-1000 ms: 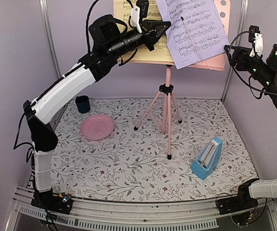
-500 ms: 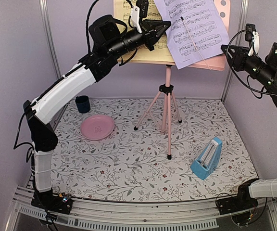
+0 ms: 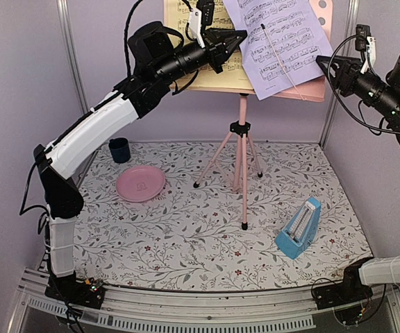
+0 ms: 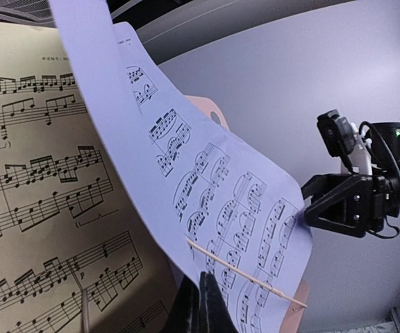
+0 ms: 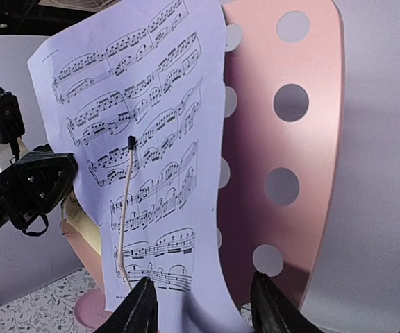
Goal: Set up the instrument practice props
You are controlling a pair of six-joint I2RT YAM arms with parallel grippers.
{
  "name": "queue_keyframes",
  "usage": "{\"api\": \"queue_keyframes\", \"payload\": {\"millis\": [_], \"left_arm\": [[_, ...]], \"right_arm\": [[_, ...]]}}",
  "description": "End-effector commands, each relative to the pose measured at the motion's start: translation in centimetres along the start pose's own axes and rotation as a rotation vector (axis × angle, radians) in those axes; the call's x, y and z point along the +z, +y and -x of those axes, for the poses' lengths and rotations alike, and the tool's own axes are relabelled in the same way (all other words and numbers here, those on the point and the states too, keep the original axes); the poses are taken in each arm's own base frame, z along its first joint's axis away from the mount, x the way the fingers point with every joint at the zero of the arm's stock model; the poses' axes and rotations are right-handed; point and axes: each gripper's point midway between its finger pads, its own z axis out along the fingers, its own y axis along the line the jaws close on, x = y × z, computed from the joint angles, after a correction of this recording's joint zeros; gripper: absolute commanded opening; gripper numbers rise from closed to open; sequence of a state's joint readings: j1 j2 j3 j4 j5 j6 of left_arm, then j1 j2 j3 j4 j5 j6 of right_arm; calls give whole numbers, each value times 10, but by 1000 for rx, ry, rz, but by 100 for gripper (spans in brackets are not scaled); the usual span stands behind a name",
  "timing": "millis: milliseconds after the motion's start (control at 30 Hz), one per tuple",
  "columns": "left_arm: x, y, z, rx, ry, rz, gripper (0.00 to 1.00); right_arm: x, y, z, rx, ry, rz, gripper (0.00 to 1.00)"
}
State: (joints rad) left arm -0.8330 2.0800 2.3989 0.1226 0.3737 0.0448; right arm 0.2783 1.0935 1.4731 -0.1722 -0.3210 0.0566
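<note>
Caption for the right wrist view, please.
Open right hand facing lavender printed music sheet on pink perforated music-stand desk.

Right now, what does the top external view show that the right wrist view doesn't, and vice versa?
Top only: the metronome, pink plate, blue cup and stand legs. Right wrist only: most of the column of holes in the pink desk, and the lavender sheet's bottom framed between the right gripper's open fingers. Both: that sheet, the desk, the left gripper.

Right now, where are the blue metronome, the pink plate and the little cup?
blue metronome (image 3: 299, 229), top view, front face.
pink plate (image 3: 140, 184), top view, bare middle.
dark blue cup (image 3: 119, 150), top view, outer wall.
</note>
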Motion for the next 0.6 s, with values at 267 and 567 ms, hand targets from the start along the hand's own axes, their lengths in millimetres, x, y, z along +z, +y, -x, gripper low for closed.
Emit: {"api": "queue_keyframes", "payload": {"millis": [267, 567], "left_arm": [[0, -1, 0, 8, -11, -13, 0], [0, -2, 2, 9, -17, -16, 0]], "right_arm": [[16, 3, 32, -34, -39, 39, 50], [30, -8, 37, -28, -26, -2, 31]]}}
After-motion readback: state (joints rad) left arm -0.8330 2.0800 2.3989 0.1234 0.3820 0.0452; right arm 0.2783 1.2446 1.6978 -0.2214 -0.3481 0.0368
